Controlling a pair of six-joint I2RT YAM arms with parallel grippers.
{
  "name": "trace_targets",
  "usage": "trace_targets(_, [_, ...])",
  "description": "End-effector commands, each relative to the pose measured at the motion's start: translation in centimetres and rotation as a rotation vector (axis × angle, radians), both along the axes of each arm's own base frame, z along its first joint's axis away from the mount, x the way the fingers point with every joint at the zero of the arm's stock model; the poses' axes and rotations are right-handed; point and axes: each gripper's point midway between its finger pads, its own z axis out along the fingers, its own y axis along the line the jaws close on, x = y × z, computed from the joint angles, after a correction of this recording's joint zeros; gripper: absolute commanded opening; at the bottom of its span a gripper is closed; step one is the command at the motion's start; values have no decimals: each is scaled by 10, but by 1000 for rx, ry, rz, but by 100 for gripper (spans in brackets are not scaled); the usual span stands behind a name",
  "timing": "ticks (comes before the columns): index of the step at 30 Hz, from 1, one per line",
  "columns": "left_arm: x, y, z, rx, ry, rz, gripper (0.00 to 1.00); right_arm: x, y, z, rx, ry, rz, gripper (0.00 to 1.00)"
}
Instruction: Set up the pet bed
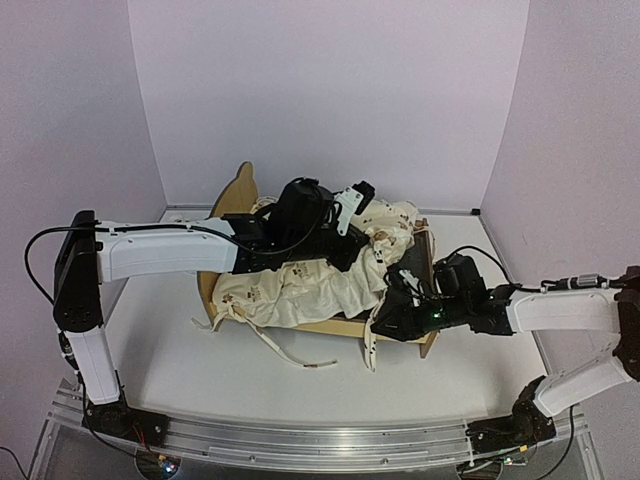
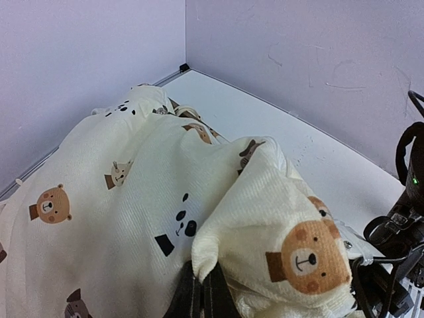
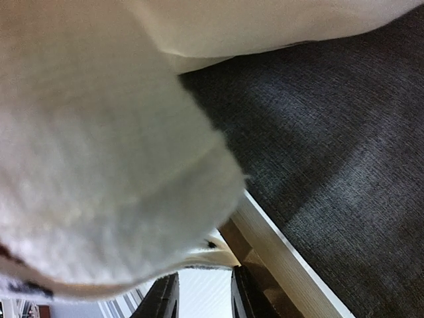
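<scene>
Cream cover (image 1: 300, 285) heaped, pet bed (image 1: 240, 192) beneath

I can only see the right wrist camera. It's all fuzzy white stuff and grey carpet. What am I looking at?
Observer: The white is a cream cover printed with bears and pandas, heaped on a wooden pet bed. The grey is the bed's floor.
Operator: Where's the other hand?
Observer: The left hand is above the bed, shut on a fold of the cover.
Operator: Is anything hanging out?
Observer: Yes, the cover's ties trail over the near rail onto the table.
</scene>
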Motion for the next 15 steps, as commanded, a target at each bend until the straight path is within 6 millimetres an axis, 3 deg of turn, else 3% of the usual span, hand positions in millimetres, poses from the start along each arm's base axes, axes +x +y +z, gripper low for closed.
trace_targets(1, [15,6,33,-62,-30,54,0,10,6,4,-13,-45,-4,28])
trace_targets(8, [14,8,35,-65,-30,52,0,19,1,6,-43,-107,-49,26])
trace_targets(15, [12,10,45,-82,-35,55,0,24,-9,26,-31,-213,-99,31])
